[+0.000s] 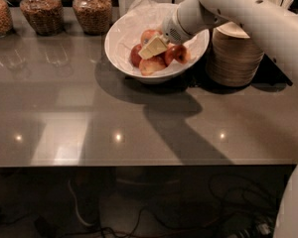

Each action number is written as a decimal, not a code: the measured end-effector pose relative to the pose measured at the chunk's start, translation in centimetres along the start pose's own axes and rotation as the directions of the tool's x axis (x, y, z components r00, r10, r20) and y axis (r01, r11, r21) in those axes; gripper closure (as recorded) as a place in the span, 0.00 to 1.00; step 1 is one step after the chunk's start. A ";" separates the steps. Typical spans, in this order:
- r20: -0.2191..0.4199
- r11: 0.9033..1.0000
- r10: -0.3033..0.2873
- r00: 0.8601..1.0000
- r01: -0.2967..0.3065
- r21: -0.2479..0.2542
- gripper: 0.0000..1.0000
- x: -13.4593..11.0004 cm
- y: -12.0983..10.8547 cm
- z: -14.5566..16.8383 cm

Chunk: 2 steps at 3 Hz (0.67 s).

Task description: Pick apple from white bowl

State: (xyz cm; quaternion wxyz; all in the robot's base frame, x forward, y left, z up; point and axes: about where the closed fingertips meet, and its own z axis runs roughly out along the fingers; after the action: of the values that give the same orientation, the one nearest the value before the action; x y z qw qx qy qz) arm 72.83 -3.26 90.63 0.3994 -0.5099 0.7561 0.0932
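Plainly, the step in hand is the grasp itself. The claw (153,47) is down inside the white bowl (159,77), at the middle of the heap of apples (151,65), touching them or all but. Whether it is clenched on one or released cannot be told from this view. No apple shows clear of the rim, so the fruit all appears to lie in the bowl, on the crumpled paper (123,31) that lines it.

To do it well, the claw should settle on a single apple, not wedge between two. Four or so reddish ones lie packed close, at roughly 12, 3, 6 and 9 o'clock around the claw, and a squeeze across a seam would likely push them apart. Smooth round skin calls for a hold across the widest part, then a straight rise until the fruit clears the rim. The paper looks loose and could drag up with the apple, and the bowl may slide on the glossy surface (89,118) if pushed sideways. The plate stack (233,58) stands just beside the bowl at its 3 o'clock, under the arm — a swing that way is the risk.

The arm (258,14) enters the view at 2 o'clock and slants down over the plates, its wrist pointing toward 8 o'clock, so the claw meets the apples obliquely. Three jars (92,11) stand at the bowl's 10 o'clock.
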 end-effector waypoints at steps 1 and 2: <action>0.002 1.000 -0.001 1.000 0.001 0.001 0.86 -0.2 0.0 -0.5; 0.037 1.000 -0.017 0.999 0.016 0.012 1.00 -0.4 0.6 -3.1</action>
State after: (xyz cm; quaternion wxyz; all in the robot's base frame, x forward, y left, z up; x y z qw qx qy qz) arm 70.84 -4.40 92.79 0.4173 -0.5121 0.7448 0.0950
